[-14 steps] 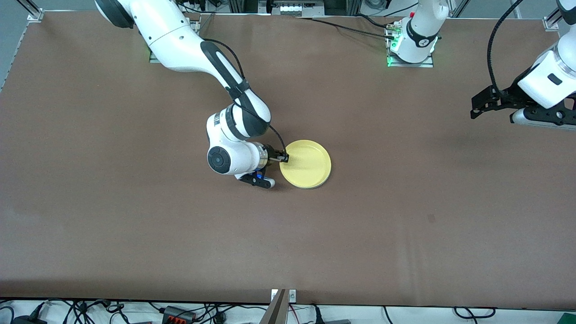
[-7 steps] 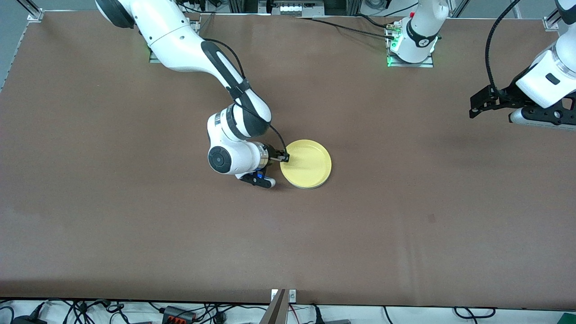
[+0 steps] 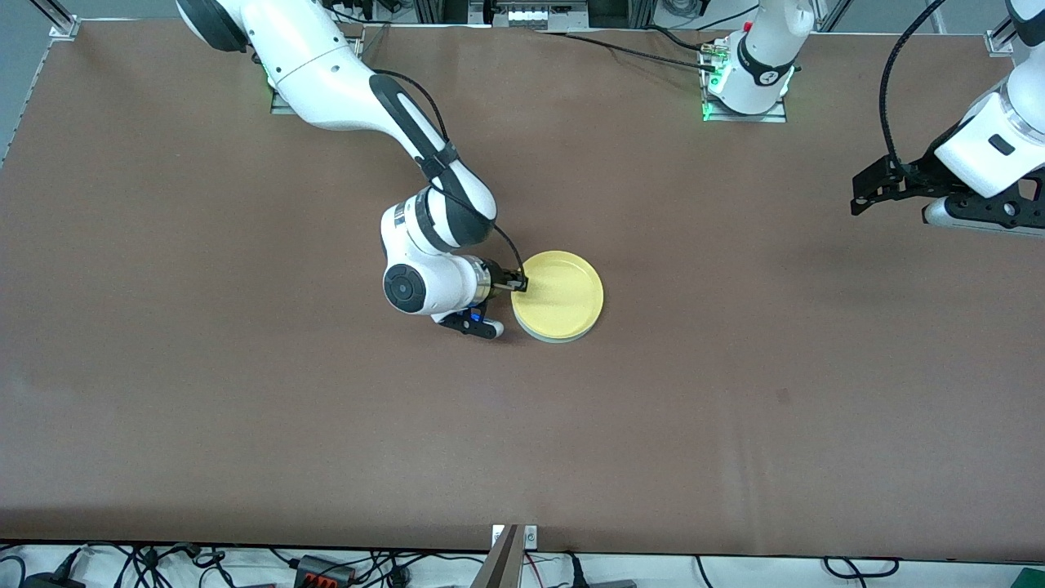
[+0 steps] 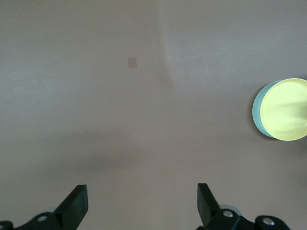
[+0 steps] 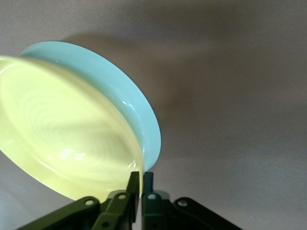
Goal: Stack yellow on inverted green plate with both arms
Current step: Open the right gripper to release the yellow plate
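1. Shifted a touch toward the left arm's end of the bench since a second ago: yellow plate (image 3: pixel 558 295) and right tool (image 3: pixel 520 285) together, still at the bench's middle.
2. Sitting now on the inverted green plate (image 5: pixel 125 98), with only a pale sliver of green peeping out under the yellow rim on the side nearer the front camera.
3. Right tool: fingers (image 5: pixel 135 188) pinched across the yellow rim on the edge toward the right arm's end, gap very narrow, grip looking about to loosen — a judgement, not a certainty.
4. Left tool (image 4: pixel 142 205): fingers spread wide, gripping nothing, waiting well apart from the plates over bare bench at the left arm's end.
5. Handling call: thin, stiff, light plastic, glossy and probably slippery; best taken by the raised rim, squeezed gently.
6. Risk: top plate skating off the smooth upturned base.
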You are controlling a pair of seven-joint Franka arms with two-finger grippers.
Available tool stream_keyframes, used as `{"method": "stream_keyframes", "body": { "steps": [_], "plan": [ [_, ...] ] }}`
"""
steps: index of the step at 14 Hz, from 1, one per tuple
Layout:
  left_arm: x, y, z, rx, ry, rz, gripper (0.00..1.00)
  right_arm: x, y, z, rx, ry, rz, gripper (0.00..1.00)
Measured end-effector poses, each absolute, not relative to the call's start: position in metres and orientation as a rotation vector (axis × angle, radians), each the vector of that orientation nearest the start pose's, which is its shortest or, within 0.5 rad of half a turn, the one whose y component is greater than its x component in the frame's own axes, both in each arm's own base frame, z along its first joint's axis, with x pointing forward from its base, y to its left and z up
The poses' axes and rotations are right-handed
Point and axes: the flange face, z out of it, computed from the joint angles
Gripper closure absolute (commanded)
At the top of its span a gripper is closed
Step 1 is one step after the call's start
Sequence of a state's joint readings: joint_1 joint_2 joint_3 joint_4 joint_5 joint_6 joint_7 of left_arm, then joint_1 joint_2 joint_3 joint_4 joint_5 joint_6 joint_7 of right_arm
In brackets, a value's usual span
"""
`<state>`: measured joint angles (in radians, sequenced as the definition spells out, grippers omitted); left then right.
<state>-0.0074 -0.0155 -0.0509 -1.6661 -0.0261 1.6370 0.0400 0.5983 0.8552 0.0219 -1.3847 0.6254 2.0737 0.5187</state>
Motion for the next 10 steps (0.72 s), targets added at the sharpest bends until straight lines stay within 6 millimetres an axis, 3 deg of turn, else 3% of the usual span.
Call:
{"method": "stream_keyframes", "body": {
  "steps": [3, 6, 8, 10],
  "plan": [
    [0.552, -0.036, 0.594, -3.163, 0.155, 0.022, 0.00, 0.572, 0.441, 0.195, -2.691, 0.351, 0.584, 0.00],
    [0.553, -0.035, 0.600, -3.163, 0.154, 0.000, 0.00, 0.581, 0.442, 0.214, -2.706, 0.320, 0.526, 0.00],
    [0.554, -0.035, 0.608, -3.163, 0.153, -0.026, 0.00, 0.592, 0.438, 0.246, -2.765, 0.250, 0.424, 0.00],
    [0.554, -0.035, 0.613, -3.163, 0.153, -0.038, 0.00, 0.601, 0.421, 0.293, -2.861, 0.160, 0.334, 0.00]
  ]
}}
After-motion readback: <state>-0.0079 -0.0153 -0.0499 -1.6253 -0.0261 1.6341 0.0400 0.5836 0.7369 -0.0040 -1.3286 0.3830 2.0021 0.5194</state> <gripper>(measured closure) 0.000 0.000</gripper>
